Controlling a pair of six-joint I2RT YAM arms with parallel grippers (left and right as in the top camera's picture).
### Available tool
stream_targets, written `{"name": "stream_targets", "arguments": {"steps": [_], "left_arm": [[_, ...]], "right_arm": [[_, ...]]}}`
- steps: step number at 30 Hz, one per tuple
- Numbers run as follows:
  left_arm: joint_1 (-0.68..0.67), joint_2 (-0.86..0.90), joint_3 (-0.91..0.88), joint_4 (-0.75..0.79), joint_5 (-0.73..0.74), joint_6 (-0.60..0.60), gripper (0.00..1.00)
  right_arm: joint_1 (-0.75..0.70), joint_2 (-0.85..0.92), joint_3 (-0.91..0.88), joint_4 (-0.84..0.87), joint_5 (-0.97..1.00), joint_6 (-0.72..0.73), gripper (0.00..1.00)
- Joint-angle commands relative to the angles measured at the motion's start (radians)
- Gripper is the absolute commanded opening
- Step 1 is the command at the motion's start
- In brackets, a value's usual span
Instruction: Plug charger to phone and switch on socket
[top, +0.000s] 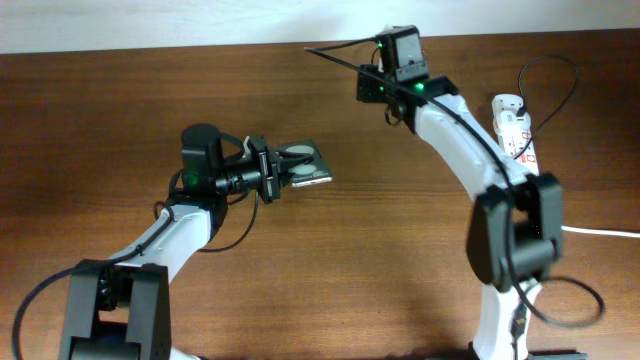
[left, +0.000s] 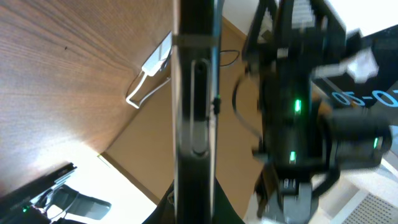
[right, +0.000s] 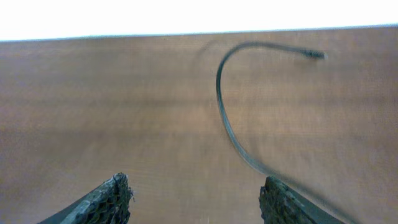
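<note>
The phone (top: 305, 166) is a slim black slab lifted off the table at centre left, with my left gripper (top: 272, 173) shut on its near end. In the left wrist view the phone (left: 196, 106) stands edge-on between the jaws. The charger cable (top: 335, 59) runs as a thin black line at the far centre, up to my right gripper (top: 372, 82). In the right wrist view the cable (right: 221, 99) curves over the wood to its plug tip (right: 314, 55). My right gripper (right: 196, 200) is open, and the cable passes beside its right finger (right: 280, 202). The white socket (top: 514, 124) lies at far right.
A thick white cord (top: 600, 232) leaves the right table edge. A black cable loop (top: 550, 75) rises by the socket. The right arm (left: 298, 106) fills the right of the left wrist view. The table's far edge (right: 199, 34) lies just beyond the plug tip.
</note>
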Motion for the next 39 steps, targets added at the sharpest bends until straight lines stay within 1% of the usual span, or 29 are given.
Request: {"name": "stream_targets", "arguments": {"steps": [1, 4, 5, 7, 10, 11, 12, 13, 14, 16, 17, 19, 20, 21, 24, 25, 27, 28, 30, 31, 32, 33, 35, 36, 38, 39], "left_arm": [[0.006, -0.013, 0.013, 0.010, 0.036, 0.040, 0.00], [0.006, -0.013, 0.013, 0.010, 0.046, 0.040, 0.00], [0.006, -0.013, 0.013, 0.010, 0.045, 0.040, 0.00], [0.006, -0.013, 0.013, 0.010, 0.046, 0.040, 0.00], [0.006, -0.013, 0.013, 0.010, 0.045, 0.040, 0.00], [0.006, -0.013, 0.013, 0.010, 0.046, 0.040, 0.00], [0.006, -0.013, 0.013, 0.010, 0.046, 0.044, 0.00], [0.006, -0.013, 0.013, 0.010, 0.045, 0.044, 0.00], [0.008, -0.013, 0.013, 0.010, 0.040, 0.049, 0.00], [0.031, -0.013, 0.013, 0.010, 0.038, 0.066, 0.00], [0.040, -0.013, 0.013, 0.010, 0.039, 0.072, 0.00], [0.039, -0.013, 0.013, 0.010, 0.039, 0.089, 0.00], [0.039, -0.013, 0.013, 0.010, 0.043, 0.092, 0.00], [0.039, -0.013, 0.013, 0.010, 0.046, 0.095, 0.00], [0.039, -0.013, 0.013, 0.010, 0.050, 0.110, 0.00], [0.039, -0.013, 0.013, 0.009, 0.050, 0.111, 0.00], [0.039, -0.013, 0.013, 0.009, 0.053, 0.130, 0.00], [0.039, -0.013, 0.013, 0.009, 0.055, 0.143, 0.00], [0.039, -0.013, 0.013, 0.009, 0.061, 0.149, 0.00], [0.039, -0.013, 0.013, 0.009, 0.061, 0.160, 0.00], [0.039, -0.013, 0.013, 0.009, 0.061, 0.171, 0.00], [0.039, -0.013, 0.013, 0.009, 0.061, 0.171, 0.00], [0.039, -0.013, 0.013, 0.009, 0.061, 0.171, 0.00], [0.039, -0.013, 0.013, 0.009, 0.063, 0.174, 0.00], [0.039, -0.013, 0.013, 0.009, 0.072, 0.174, 0.00], [0.039, -0.013, 0.013, 0.009, 0.076, 0.174, 0.00]], "right_arm": [[-0.017, 0.133, 0.085, 0.076, 0.053, -0.042, 0.70], [-0.056, 0.227, 0.096, 0.229, 0.051, -0.044, 0.62], [-0.059, 0.256, 0.096, 0.270, 0.048, -0.065, 0.61], [-0.060, 0.314, 0.096, 0.317, 0.048, -0.064, 0.60], [-0.059, 0.358, 0.096, 0.327, 0.002, -0.064, 0.60], [-0.059, 0.365, 0.096, 0.321, 0.003, -0.064, 0.54], [-0.059, 0.372, 0.096, 0.304, 0.002, -0.064, 0.36], [-0.059, 0.373, 0.096, 0.282, -0.002, -0.064, 0.20], [-0.059, 0.360, 0.107, 0.188, -0.041, -0.064, 0.04], [-0.059, 0.286, 0.158, -0.055, -0.126, -0.064, 0.04], [-0.059, 0.217, 0.168, -0.183, -0.197, -0.064, 0.04], [-0.059, 0.106, 0.168, -0.378, -0.297, -0.070, 0.04], [-0.058, 0.064, 0.168, -0.451, -0.331, -0.114, 0.04], [-0.047, 0.013, 0.168, -0.576, -0.339, -0.155, 0.04], [-0.011, -0.056, 0.161, -0.739, -0.362, -0.201, 0.04], [0.021, -0.100, 0.124, -0.771, -0.360, -0.222, 0.04], [0.049, -0.182, -0.009, -0.741, -0.360, -0.221, 0.04], [0.058, -0.242, -0.116, -0.698, -0.379, -0.222, 0.04], [0.090, -0.414, -0.402, -0.569, -0.406, -0.218, 0.04], [0.101, -0.466, -0.478, -0.532, -0.413, -0.218, 0.04], [0.120, -0.518, -0.554, -0.509, -0.413, -0.218, 0.07], [0.138, -0.535, -0.590, -0.515, -0.413, -0.216, 0.35], [0.173, -0.538, -0.605, -0.533, -0.413, -0.190, 0.51], [0.185, -0.547, -0.605, -0.531, -0.412, -0.169, 0.75], [0.189, -0.601, -0.605, -0.526, -0.411, -0.118, 0.77], [0.189, -0.652, -0.605, -0.526, -0.390, -0.095, 0.99]]}}
